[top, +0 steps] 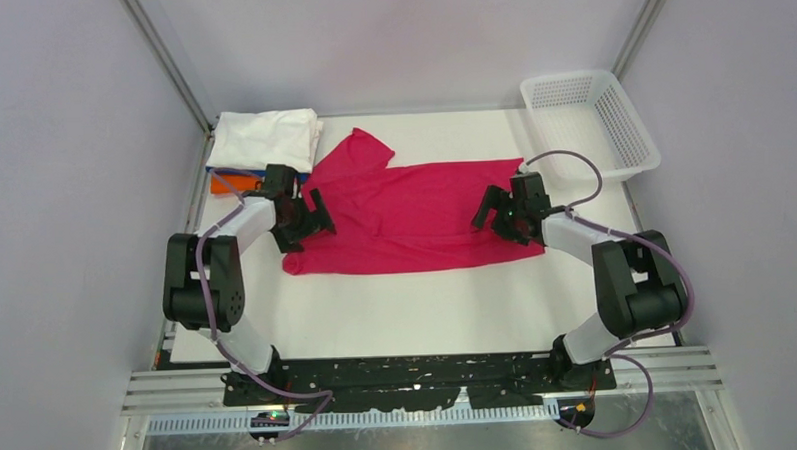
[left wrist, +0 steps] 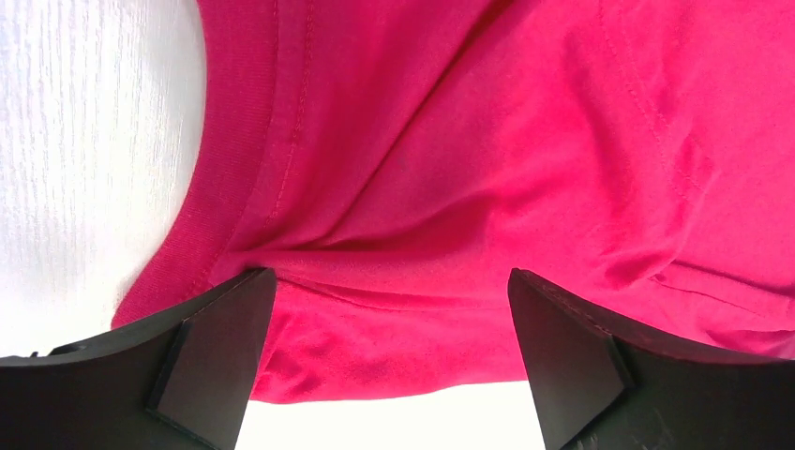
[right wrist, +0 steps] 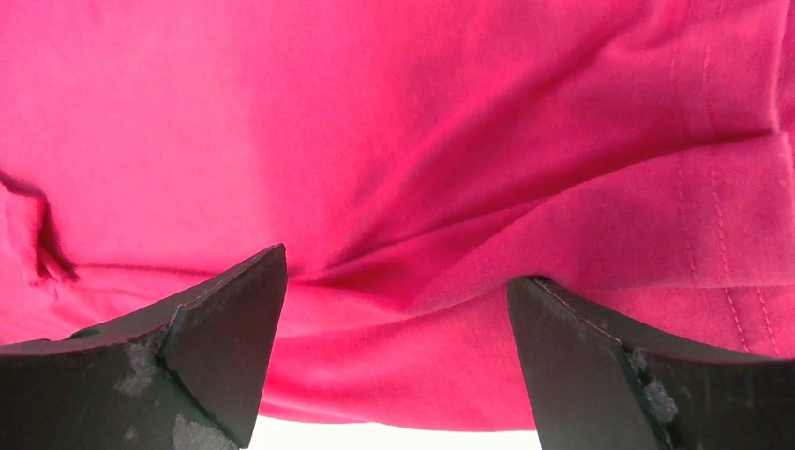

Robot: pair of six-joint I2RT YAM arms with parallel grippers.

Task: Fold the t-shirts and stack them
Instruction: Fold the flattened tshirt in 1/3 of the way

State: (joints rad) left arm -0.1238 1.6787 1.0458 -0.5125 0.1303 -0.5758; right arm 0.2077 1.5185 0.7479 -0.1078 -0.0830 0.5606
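Observation:
A bright magenta-red t-shirt [top: 414, 214] lies partly folded across the middle of the table, one sleeve pointing to the back. My left gripper [top: 311, 218] is open at its left edge. In the left wrist view [left wrist: 384, 281] the jaws stand wide apart, tips on the red cloth [left wrist: 450, 169] near a hemmed edge. My right gripper [top: 494, 214] is open at the shirt's right end. In the right wrist view [right wrist: 397, 272] its tips rest on the wrinkled red cloth [right wrist: 394, 141]. A folded white t-shirt [top: 266, 138] lies at the back left, on top of an orange one [top: 229, 184] and a blue one [top: 216, 172].
A white plastic mesh basket [top: 591, 118] stands at the back right corner. Grey walls close in the table on the left, right and back. The arm bases sit on the black rail [top: 420, 376] at the near edge.

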